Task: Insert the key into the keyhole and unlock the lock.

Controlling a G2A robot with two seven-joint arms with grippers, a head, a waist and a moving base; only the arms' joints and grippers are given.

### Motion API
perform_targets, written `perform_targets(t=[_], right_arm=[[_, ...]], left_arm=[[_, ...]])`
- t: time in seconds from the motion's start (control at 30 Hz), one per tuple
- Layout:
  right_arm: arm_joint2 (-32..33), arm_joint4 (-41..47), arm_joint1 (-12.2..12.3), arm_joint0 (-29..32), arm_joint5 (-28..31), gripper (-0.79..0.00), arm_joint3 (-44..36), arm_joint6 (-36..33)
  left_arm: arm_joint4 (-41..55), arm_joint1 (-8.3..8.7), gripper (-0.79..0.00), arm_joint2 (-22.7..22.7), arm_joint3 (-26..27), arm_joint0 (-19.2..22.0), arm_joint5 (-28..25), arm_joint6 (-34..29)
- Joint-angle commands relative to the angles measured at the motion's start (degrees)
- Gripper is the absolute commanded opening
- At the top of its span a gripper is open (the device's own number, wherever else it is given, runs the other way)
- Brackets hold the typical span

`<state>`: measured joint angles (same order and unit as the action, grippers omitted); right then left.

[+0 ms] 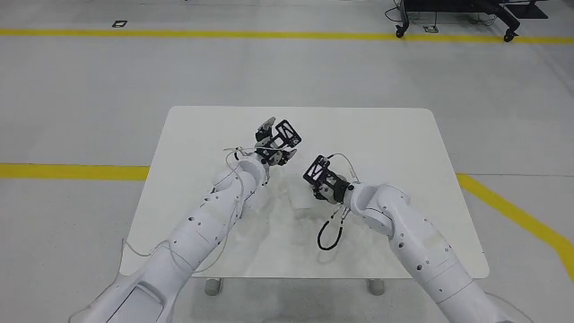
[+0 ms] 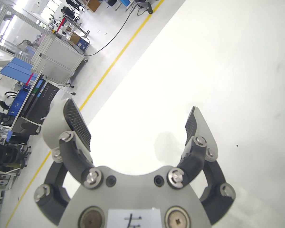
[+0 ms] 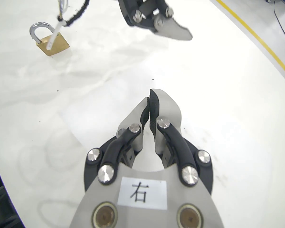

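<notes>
The fingers (image 3: 154,110) of the right gripper (image 3: 150,97) are clenched, their ribbed black pads pressed flat against each other up to the tips. Whether anything thin is nipped at the very tip is too small to tell. This gripper hangs over the flat white bench (image 3: 204,72), which carries faint grey scuff rings and a few dark specks.

The fingers (image 2: 76,123) of the left gripper (image 2: 135,122) stand released and spread wide, with bare bench showing between them. Seen from the right wrist, the left gripper (image 3: 171,28) is cut off by the frame edge and only one pale finger comes out clearly.

The brass padlock with a silver shackle (image 3: 60,43) lies flat on the bench under the left arm's wrist, well apart from the right gripper. A white cable end (image 3: 52,37) hanging from that arm crosses its body and hides part of it, with a black braided cable (image 3: 84,3) looping just beside. Its keyhole cannot be made out.

From the top camera, the left gripper (image 1: 278,135) and right gripper (image 1: 316,170) sit near each other at mid-bench (image 1: 395,144). A yellow floor line (image 1: 269,33) runs beyond the bench.
</notes>
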<state>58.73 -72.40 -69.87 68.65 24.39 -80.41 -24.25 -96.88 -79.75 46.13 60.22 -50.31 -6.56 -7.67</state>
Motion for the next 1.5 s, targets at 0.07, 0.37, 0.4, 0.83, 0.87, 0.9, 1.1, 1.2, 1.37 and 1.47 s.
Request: perform_targets(t=[0.07,0.37,0.4,0.83,0.87,0.9,1.1,1.2,1.37,1.47], right_arm=[[-1.29,1.76,-0.71,-2.11,-1.59,-0.785,3.43,-0.46],[-0.54,1.78,-0.62,-1.51,-1.47,-0.785,4.66,3.34],[-0.17,2.0,-0.52,-1.11,-1.25,-0.785,4.34,3.96],[1.74,4.75,-0.21,0.46,-0.9,-0.785,2.04,6.38],[1.73,5.21,-0.28,0.41,-1.31,-0.785,2.33,6.52],[1.69,5.56,-0.34,0.32,-1.4,-0.785,2.58,6.71],[2.36,6.58,-0.46,0.08,-3.31,-0.785,3.23,7.74],[4.77,6.76,0.06,1.8,-4.08,-0.785,0.97,8.94],[10.75,7.83,1.63,7.51,-0.75,-0.785,-7.06,9.97],[13.5,7.27,2.32,10.84,-0.35,-0.785,-12.66,9.41]], left_arm=[[-2.32,0.75,0.0,0.25,1.96,-1.59,-5.36,-1.5],[-3.19,1.1,0.0,0.97,1.7,-2.59,-10.2,-4.69],[-3.37,1.05,0.0,0.88,1.66,-2.59,-10.26,-4.63],[-5.85,-0.18,0.0,-1.61,-0.99,-2.58,-9.1,-3.74],[-5.91,-0.23,0.0,-1.6,-1.13,-2.56,-9.05,-3.68],[-5.91,-0.27,0.0,-1.55,-1.19,-2.56,-8.97,-3.65],[-5.62,-0.17,0.0,0.2,0.33,-2.9,-6.73,-4.03],[-5.29,0.17,0.0,2.22,2.24,-3.02,-5.11,-3.75],[-5.84,1.64,0.0,7.95,9.16,-4.59,-2.77,-3.59],[-6.37,3.17,0.0,13.65,16.06,-7.58,-2.58,-4.41]])
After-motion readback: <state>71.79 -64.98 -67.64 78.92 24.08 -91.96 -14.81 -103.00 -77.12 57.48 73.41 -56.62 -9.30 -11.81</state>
